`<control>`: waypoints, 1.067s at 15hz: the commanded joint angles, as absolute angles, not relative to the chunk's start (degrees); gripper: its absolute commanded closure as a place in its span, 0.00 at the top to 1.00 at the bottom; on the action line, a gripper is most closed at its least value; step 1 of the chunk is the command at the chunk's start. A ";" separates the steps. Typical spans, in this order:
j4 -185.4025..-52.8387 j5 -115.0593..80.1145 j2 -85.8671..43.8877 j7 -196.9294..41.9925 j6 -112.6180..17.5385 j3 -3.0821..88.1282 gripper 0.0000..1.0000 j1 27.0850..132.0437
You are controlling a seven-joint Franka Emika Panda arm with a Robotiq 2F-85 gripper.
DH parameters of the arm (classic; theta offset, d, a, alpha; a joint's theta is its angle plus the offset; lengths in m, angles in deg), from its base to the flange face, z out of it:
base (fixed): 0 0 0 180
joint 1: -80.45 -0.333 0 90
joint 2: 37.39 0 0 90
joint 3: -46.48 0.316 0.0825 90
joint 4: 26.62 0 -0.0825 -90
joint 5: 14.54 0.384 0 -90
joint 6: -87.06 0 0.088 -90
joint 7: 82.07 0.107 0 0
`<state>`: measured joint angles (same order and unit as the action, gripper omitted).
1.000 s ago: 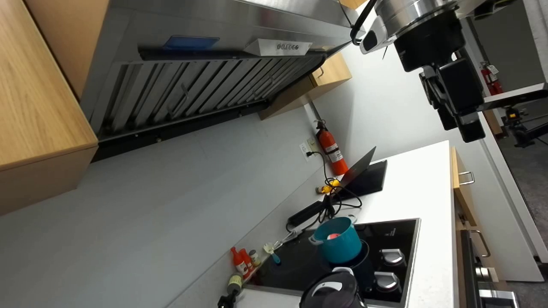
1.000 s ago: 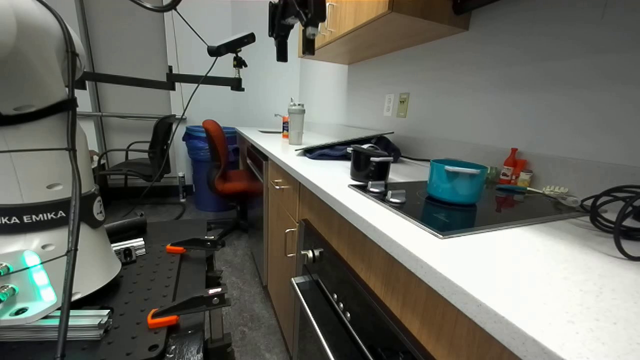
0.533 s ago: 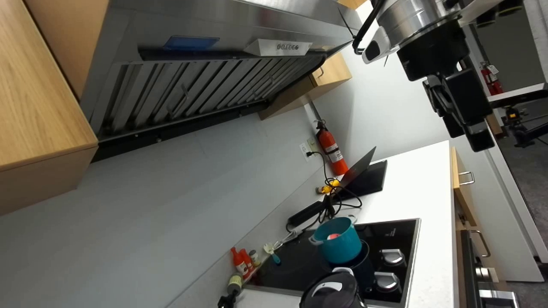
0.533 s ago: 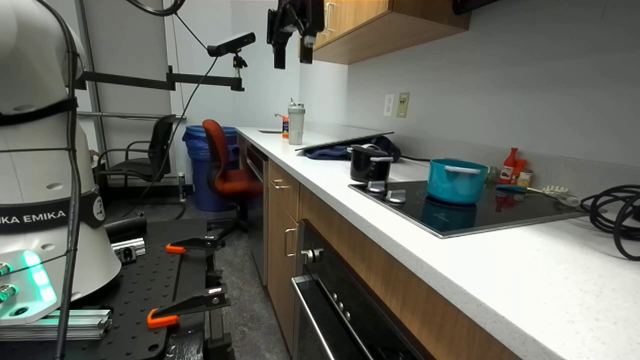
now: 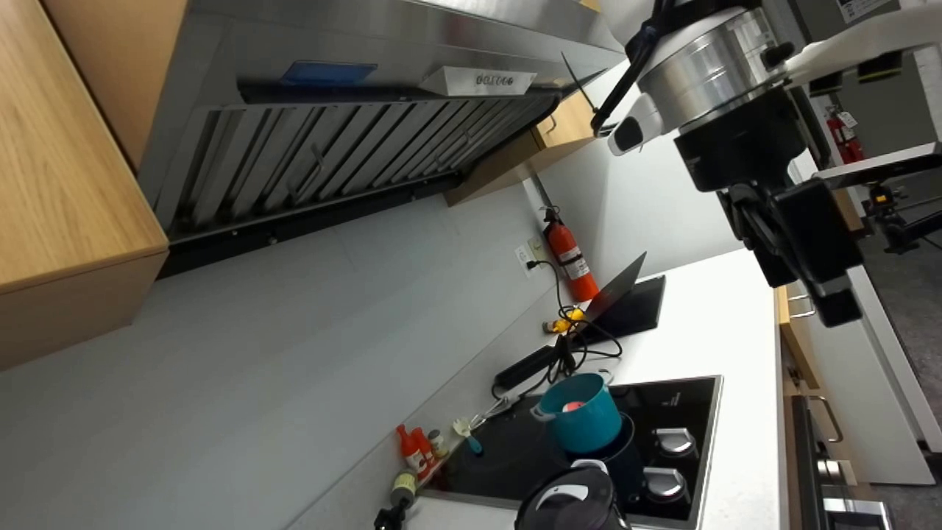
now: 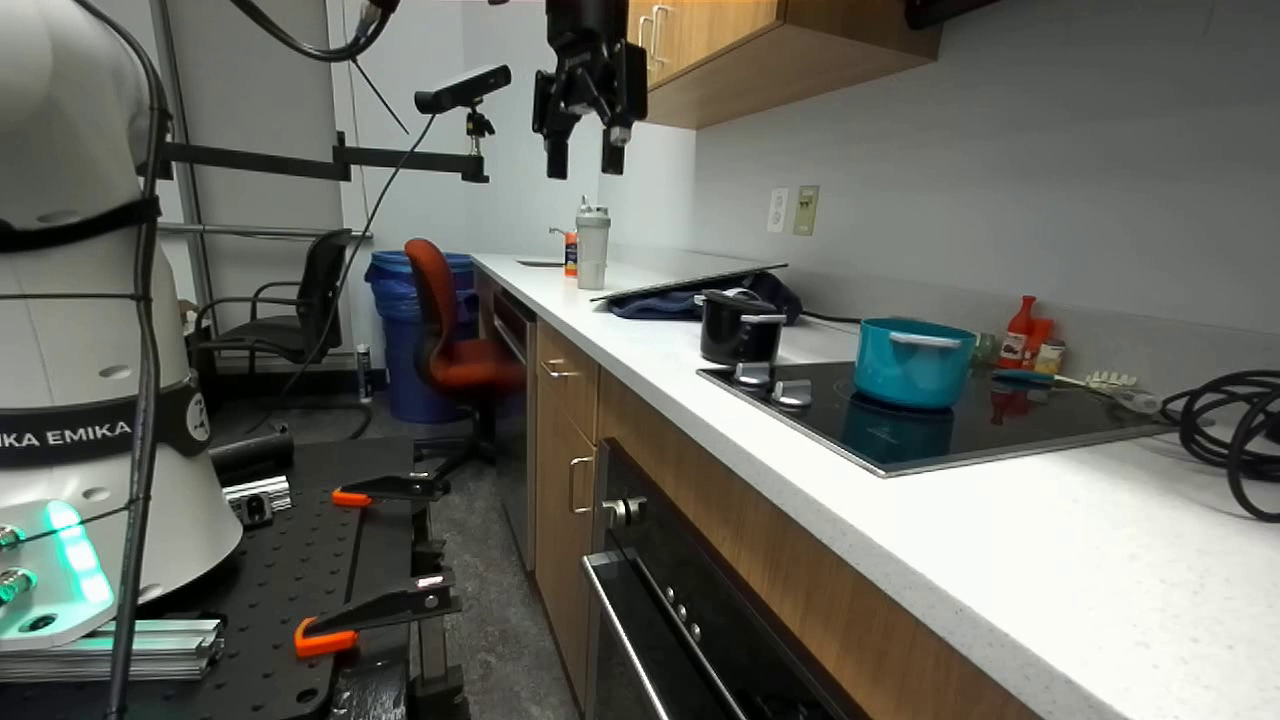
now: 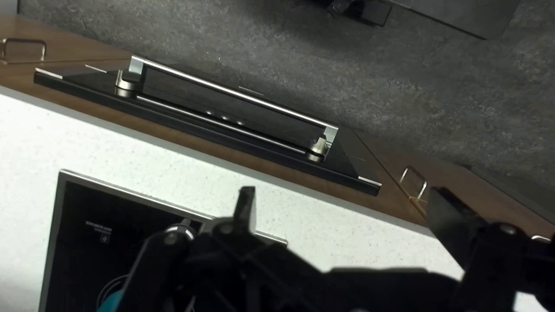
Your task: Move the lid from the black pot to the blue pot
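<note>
gripper (image 6: pixel 585 163) aloft, "emika" on black base band (image 6: pixel 100 438)

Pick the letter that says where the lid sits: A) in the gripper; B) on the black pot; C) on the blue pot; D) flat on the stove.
B: the lid covers the black pot, while the blue pot shows its uncovered inside and the spread gripper holds nothing.

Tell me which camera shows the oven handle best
The wrist view: the oven handle shows there end to end, and the gripper hides none of it. Both exterior views show only part of it, cut off at the bottom edge.
</note>
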<state>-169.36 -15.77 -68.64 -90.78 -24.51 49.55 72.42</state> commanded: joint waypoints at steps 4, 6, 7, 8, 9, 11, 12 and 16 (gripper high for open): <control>-171.62 -14.12 -64.78 -89.34 -37.80 50.55 1.00 71.78; -171.89 -14.20 -63.47 -88.61 -41.30 50.64 1.00 71.99; -171.87 -14.18 -62.73 -88.07 -43.02 50.69 1.00 72.10; -171.77 -14.07 -61.96 -87.46 -44.76 50.74 1.00 72.16; -171.69 -14.08 -61.32 -86.86 -46.33 50.83 1.00 72.20; -171.31 -13.93 -60.02 -85.51 -49.46 51.11 1.00 72.12; -171.22 -14.04 -59.44 -84.88 -50.90 51.34 1.00 72.10; -171.11 -14.33 -58.16 -82.27 -54.69 52.80 1.00 71.80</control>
